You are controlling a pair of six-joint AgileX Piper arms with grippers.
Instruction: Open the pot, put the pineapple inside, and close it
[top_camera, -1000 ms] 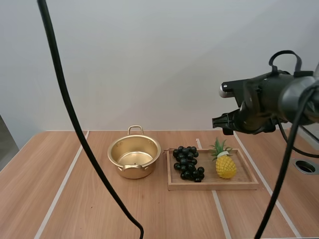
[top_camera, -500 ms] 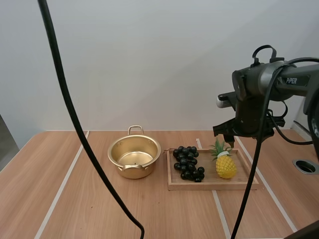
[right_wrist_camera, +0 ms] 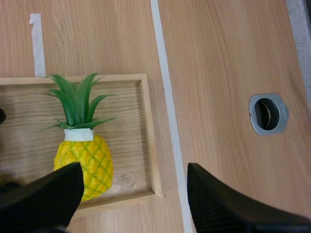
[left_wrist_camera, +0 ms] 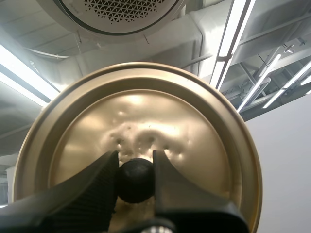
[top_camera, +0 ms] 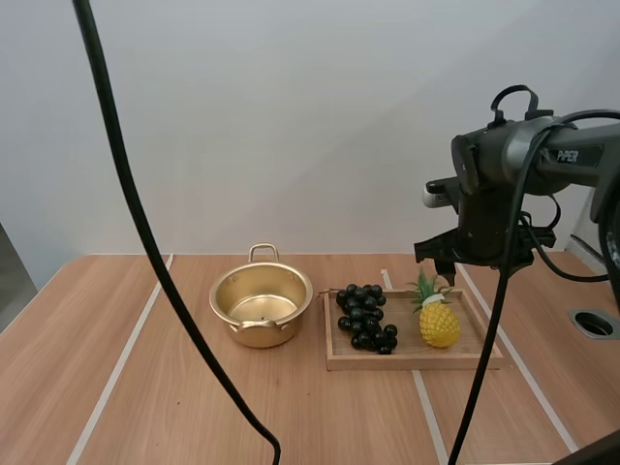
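While the left pincer [left_wrist_camera: 136, 164] clamps the lid's knob [left_wrist_camera: 136, 182], the right pincer [right_wrist_camera: 135, 172] gapes above the pineapple [right_wrist_camera: 83, 162].

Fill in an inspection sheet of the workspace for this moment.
Surface: wooden table with pale strips and a round hole at its right side.
Job's things: pot open and empty, left of the tray; lid lifted off, held by its knob; pineapple in the tray's right half.
Clutter: grapes in the tray's left half.
Grippers: left gripper shut on the lid's knob; right gripper open, above the tray's right edge beside the pineapple.
Cables: a long black one hanging at the left, others along the right arm.
Surroundings: plain wall behind the table.
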